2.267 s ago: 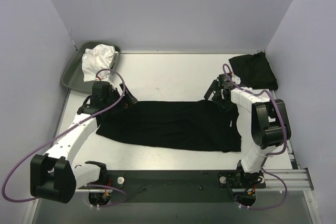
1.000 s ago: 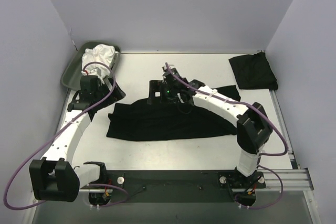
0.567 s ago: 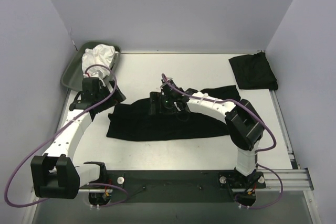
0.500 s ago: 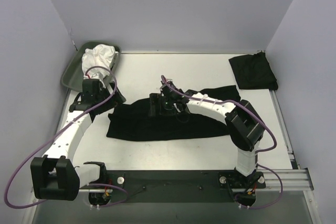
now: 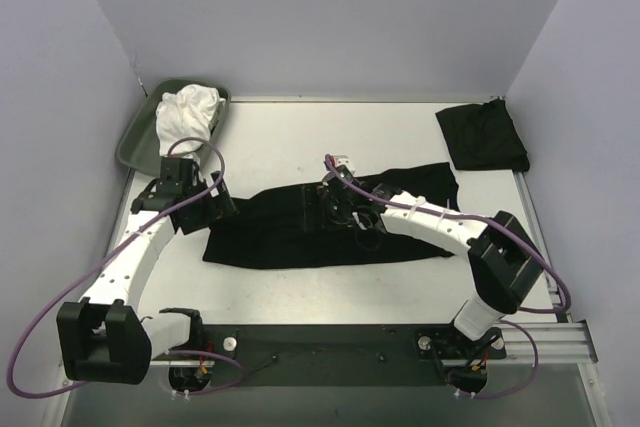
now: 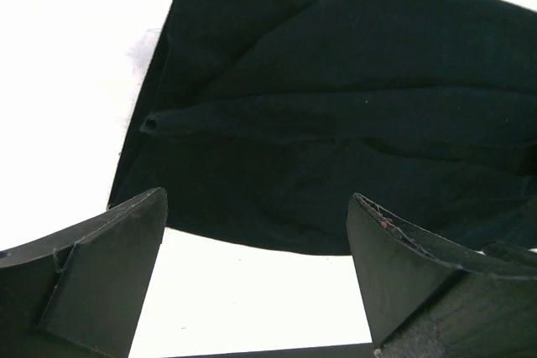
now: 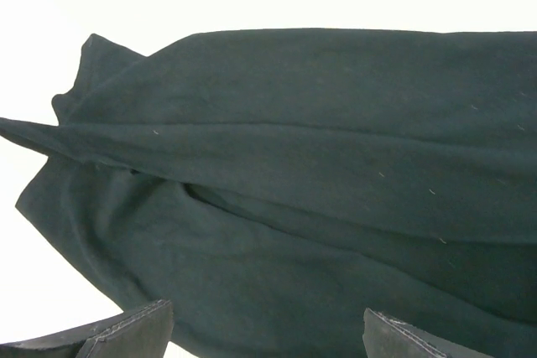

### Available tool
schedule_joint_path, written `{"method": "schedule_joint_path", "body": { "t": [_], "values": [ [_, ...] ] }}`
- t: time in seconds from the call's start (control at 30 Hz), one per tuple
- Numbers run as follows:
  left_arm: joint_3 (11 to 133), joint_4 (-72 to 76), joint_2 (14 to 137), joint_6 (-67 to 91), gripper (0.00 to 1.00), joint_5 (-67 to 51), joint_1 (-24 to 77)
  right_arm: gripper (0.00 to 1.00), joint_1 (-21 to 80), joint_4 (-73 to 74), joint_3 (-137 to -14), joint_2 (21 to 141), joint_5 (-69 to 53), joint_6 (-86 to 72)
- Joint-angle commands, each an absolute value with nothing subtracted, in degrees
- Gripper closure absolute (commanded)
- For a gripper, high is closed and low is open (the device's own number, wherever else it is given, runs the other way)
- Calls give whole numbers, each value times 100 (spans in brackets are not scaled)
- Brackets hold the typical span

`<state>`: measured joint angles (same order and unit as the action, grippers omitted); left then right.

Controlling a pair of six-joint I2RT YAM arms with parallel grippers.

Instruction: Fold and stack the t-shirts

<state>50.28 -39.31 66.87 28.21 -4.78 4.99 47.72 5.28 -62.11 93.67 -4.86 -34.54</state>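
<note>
A black t-shirt (image 5: 280,237) lies folded lengthwise across the middle of the table, with creases along its length. A second black t-shirt (image 5: 482,137) lies folded at the back right. My left gripper (image 5: 218,209) hovers open at the long shirt's left end. In the left wrist view the bare table shows between its fingers (image 6: 101,257), and the shirt (image 6: 336,123) lies just beyond them. My right gripper (image 5: 335,209) stands open above the shirt's middle. Its wrist view shows only dark cloth (image 7: 294,165) between its fingertips (image 7: 126,333).
A grey-green tray (image 5: 135,142) with a bunched white cloth (image 5: 187,112) stands at the back left corner. Walls close in the table on the left, back and right. The arms' base rail runs along the near edge.
The shirt, spread wide at first, now lies narrower. My right gripper has drawn back to the right over it and its elbow has swung right. My left gripper has moved nearer the shirt's left end.
</note>
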Motion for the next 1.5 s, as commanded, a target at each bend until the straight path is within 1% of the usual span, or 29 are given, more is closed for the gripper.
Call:
{"method": "schedule_joint_path", "body": {
  "t": [0.0,0.2,0.43,0.6,0.63,0.73,0.77,0.83,0.87,1.03,1.07,1.1,1.13,1.17,1.2,1.23,1.27,1.47],
  "values": [
    [5152,-3903,6706,3093,3,-650,238,2,4772,448,-5907,8983,-211,-3401],
    [4764,-3454,7285,3576,3,-1054,88,2,4772,378,-5503,8570,-106,-3375],
    [4799,-3243,7769,3902,3,-941,97,2,4676,203,-4958,7928,-26,-3349],
    [4904,-3182,7901,4104,10,-888,88,2,4553,71,-4632,7664,-26,-3375],
    [4930,-3147,7919,4122,14,-835,88,2,4535,53,-4536,7603,-26,-3384],
    [5080,-3138,8033,4148,19,-642,70,2,4483,53,-4334,7515,-44,-3410],
    [5150,-3138,8112,4148,22,-624,62,2,4474,53,-4290,7489,-61,-3410],
    [5229,-3138,8217,4157,24,-484,62,2,4439,-158,-4167,7436,-79,-3419],
    [5256,-3138,8322,4166,32,-475,53,2,4430,-184,-4140,7427,-97,-3445],
    [5484,-3173,8665,4210,38,-343,35,2,4377,-290,-3982,7357,-141,-3498],
    [5493,-3182,8753,4227,40,-343,35,2,4377,-299,-3955,7356,-149,-3489],
    [5484,-3138,8780,4228,49,-369,35,2,4377,-316,-3938,7339,-149,-3498],
    [5467,-3120,8824,4245,53,-369,35,2,4360,-308,-3920,7339,-141,-3507],
    [5475,-3103,8842,4245,61,-369,35,2,4359,-308,-3903,7321,-158,-3516],
    [5476,-3085,8877,4236,75,-387,35,2,4359,-316,-3885,7313,-150,-3507],
    [5458,-3068,8912,4228,86,-395,35,2,4351,-316,-3876,7313,-158,-3507],
    [5458,-3050,8938,4219,99,-430,35,2,4342,-316,-3876,7304,-150,-3516],
    [5633,-3023,8877,4157,100,-422,35,2,4333,-316,-3850,7295,-158,-3524]
  ]
}}
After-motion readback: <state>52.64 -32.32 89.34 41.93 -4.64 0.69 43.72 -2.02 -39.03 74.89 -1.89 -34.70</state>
